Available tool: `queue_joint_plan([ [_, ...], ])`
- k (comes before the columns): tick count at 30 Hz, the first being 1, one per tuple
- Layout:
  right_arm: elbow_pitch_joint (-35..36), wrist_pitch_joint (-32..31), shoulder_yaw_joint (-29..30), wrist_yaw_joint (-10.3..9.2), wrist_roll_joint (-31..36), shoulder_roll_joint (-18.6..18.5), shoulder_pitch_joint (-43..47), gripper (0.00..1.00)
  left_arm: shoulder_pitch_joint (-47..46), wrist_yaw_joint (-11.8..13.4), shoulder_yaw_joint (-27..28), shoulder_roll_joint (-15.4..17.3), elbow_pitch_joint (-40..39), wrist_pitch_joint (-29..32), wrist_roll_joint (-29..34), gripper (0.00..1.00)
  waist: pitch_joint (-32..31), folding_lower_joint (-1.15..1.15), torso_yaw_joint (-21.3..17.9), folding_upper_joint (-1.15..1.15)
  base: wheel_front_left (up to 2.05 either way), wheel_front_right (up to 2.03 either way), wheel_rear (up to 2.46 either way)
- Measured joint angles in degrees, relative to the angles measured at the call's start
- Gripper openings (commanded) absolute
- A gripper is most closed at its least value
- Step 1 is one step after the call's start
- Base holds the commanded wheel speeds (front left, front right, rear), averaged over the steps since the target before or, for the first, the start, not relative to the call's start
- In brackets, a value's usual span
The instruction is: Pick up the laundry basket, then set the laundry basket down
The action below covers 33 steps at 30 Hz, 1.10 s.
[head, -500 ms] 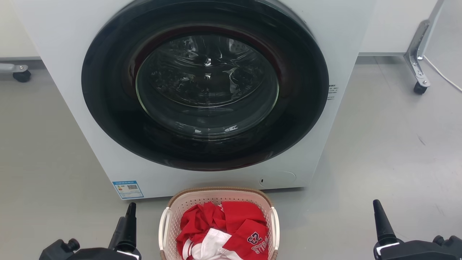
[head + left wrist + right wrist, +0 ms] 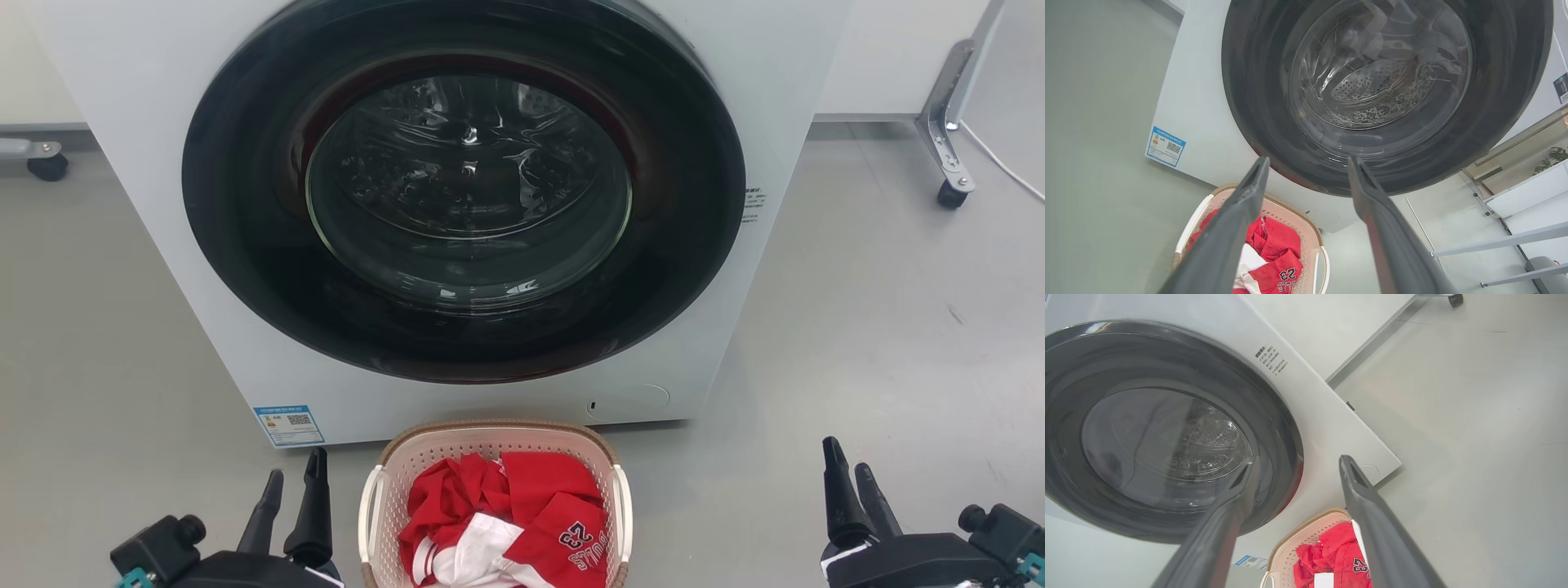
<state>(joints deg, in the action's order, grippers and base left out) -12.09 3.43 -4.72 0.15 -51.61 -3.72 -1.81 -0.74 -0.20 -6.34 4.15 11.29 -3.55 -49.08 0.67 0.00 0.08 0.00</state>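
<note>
While laundry basket [image 2: 490,428] sits untouched, left gripper [image 2: 296,461], right gripper [image 2: 846,454] now rolled, both spread

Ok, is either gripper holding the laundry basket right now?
No, the left gripper and the right gripper stand open on the two sides of the laundry basket, neither touching it.

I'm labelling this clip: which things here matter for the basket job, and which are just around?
Job: basket, left gripper, right gripper, both open, either side of it.
Just around: washer, red clothes in the basket, caster.
</note>
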Motion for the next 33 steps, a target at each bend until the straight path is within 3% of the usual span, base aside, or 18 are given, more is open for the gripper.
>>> queue_joint_plan([
  [33,6.35,6.92,-5.72,-4.72,30.20,-0.47,-0.02,1.00,-0.01,4.77,-5.33,0.46,-5.55,-7.04,31.37,1.00,0.68,0.00,-0.08,0.00,0.00,0.00,0.00],
])
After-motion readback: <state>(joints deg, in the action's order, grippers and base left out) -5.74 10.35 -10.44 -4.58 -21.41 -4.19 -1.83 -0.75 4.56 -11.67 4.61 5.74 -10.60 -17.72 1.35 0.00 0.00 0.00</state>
